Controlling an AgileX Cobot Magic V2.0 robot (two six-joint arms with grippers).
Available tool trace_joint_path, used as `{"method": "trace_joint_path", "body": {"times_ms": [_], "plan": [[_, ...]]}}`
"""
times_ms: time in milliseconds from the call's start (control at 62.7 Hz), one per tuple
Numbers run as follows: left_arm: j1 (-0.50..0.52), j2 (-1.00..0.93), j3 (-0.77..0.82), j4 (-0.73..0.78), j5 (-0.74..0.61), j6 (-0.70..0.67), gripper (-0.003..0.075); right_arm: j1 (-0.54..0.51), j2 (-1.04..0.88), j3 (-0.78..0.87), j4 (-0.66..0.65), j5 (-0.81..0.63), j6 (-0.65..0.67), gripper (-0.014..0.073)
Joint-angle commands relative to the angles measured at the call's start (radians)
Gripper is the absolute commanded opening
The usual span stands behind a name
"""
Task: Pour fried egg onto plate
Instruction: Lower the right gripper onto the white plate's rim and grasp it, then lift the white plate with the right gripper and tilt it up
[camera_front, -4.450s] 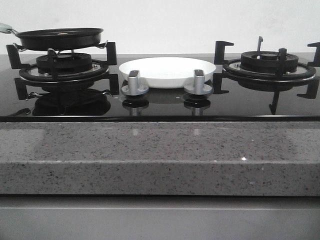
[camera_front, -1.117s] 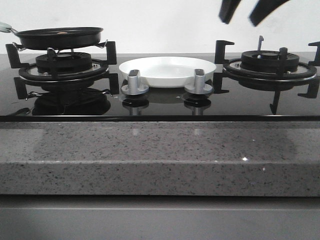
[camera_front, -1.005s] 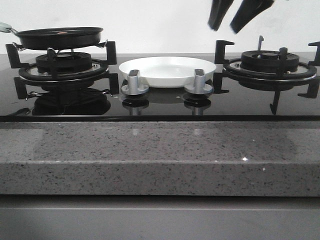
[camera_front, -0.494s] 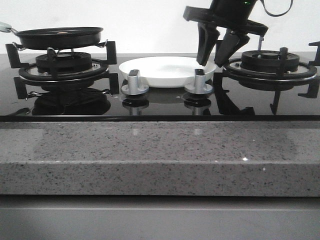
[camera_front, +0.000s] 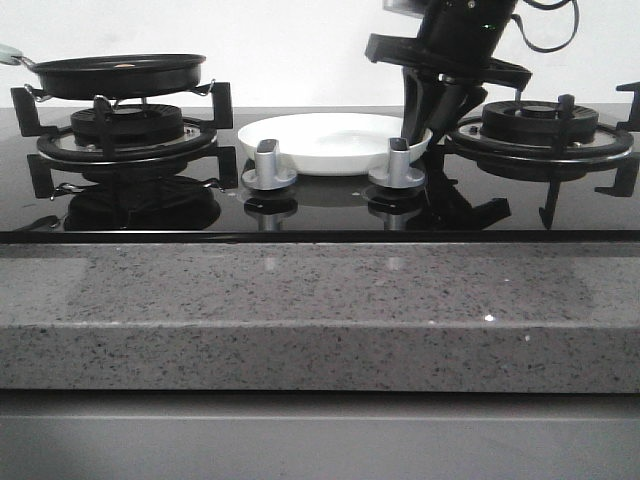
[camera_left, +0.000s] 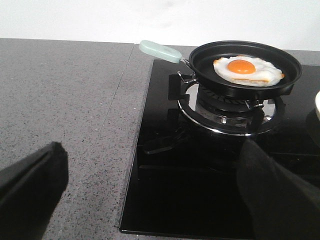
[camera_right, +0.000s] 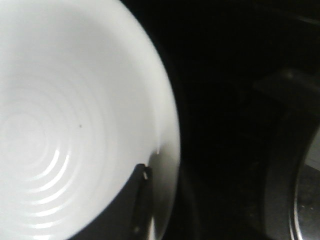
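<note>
The step in hand looked like securing the round glossy white plate (camera_front: 335, 140) at centre: the right gripper (camera_front: 428, 118) stood at its right rim, one finger inside; whether it was pinching could not be told. The off-white fried egg (camera_left: 248, 70) lay in the black frying pan (camera_left: 245, 67) far left. The left gripper (camera_left: 150, 192), spread wide, would next need the pale-green handle (camera_left: 160, 51). The rim contact was dark and blurred.

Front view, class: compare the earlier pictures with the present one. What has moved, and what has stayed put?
The right pincer came down from the top right to the right rim of the round glossy white plate, one finger inside it. A grip cannot be confirmed. The black frying pan with the fried egg stayed on the left burner.
</note>
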Motion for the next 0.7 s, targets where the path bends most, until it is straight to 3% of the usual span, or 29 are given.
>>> {"method": "trace_joint_path", "body": {"times_ms": [0,80,303,542,686], "plan": [[0.000,0.005,-0.032,-0.002,-0.084,-0.009,0.0672,-0.001,-0.058,-0.028,0.018,-0.009,-0.011,-0.0050],[0.000,0.005,-0.032,-0.002,-0.084,-0.009,0.0672,-0.006,-0.058,-0.034,0.018,0.004,-0.011,-0.0124],[0.000,0.005,-0.032,-0.002,-0.084,-0.009,0.0672,-0.042,-0.060,-0.142,0.031,0.094,0.004,-0.0117],[0.000,0.005,-0.032,-0.002,-0.082,-0.009,0.0672,-0.110,-0.127,-0.170,0.287,0.117,0.044,-0.0117],[0.000,0.005,-0.032,-0.002,-0.084,-0.009,0.0672,-0.104,-0.173,-0.139,0.281,0.118,0.035,-0.0117]]}}
